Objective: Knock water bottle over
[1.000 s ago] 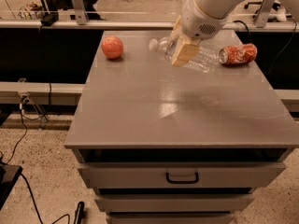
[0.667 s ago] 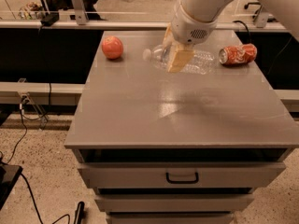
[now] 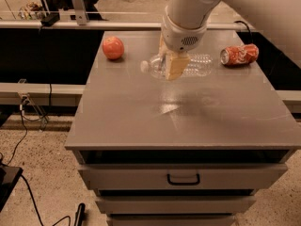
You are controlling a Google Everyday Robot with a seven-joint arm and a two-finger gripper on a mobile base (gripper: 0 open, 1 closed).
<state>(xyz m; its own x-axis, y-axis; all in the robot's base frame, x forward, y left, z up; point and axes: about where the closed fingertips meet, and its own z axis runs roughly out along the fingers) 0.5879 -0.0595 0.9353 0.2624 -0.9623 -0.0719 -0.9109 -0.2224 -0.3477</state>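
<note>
The water bottle (image 3: pixel 190 66), clear ribbed plastic with a white cap at its left end, is held on its side in my gripper above the back middle of the grey cabinet top (image 3: pixel 188 112). My gripper (image 3: pixel 170 65) hangs from the white arm directly over the bottle's left half, its tan fingers (image 3: pixel 175 66) in front of the bottle near the neck. The middle of the bottle is hidden behind the fingers.
A red-orange round fruit (image 3: pixel 113 48) sits at the back left of the cabinet top. A crushed red soda can (image 3: pixel 240 54) lies on its side at the back right. Drawers with a handle (image 3: pixel 183 179) face the front. Cables lie on the floor at the left.
The arm and gripper have moved left and slightly forward. The bottle has been carried left with them and is held level in the air, its cap now pointing left.
</note>
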